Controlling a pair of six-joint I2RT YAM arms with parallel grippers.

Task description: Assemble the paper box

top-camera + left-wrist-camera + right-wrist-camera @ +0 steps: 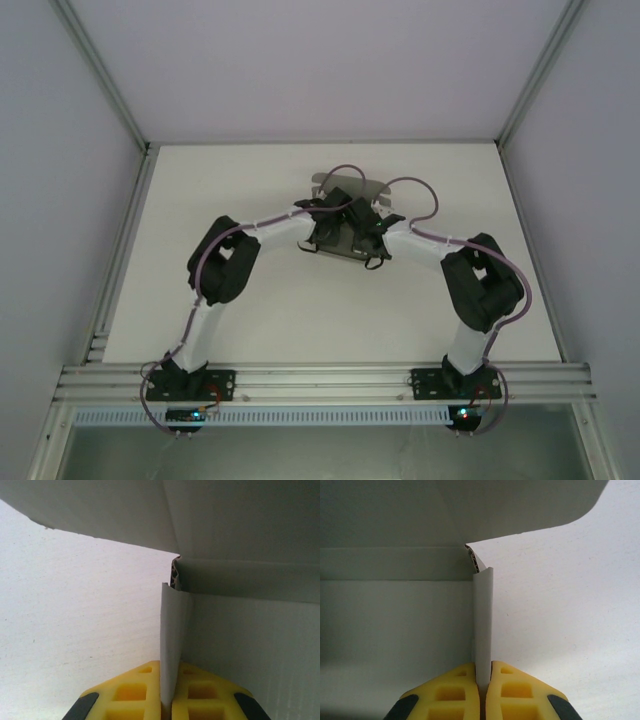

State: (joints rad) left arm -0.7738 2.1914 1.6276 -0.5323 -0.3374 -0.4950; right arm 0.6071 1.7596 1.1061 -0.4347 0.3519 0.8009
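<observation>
Paper box (341,184) lies between left hand (166,690) and right hand (482,687), each pinching one upright flap

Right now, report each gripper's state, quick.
Left gripper: shut on the paper box, pinching an upright flap.
Right gripper: shut on the paper box, pinching another upright flap.

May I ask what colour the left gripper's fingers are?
The fingers are yellow with black patches, best in the left wrist view.

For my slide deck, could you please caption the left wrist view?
Left hand pinching a thin flap of the grey paper box on the white table.
</observation>
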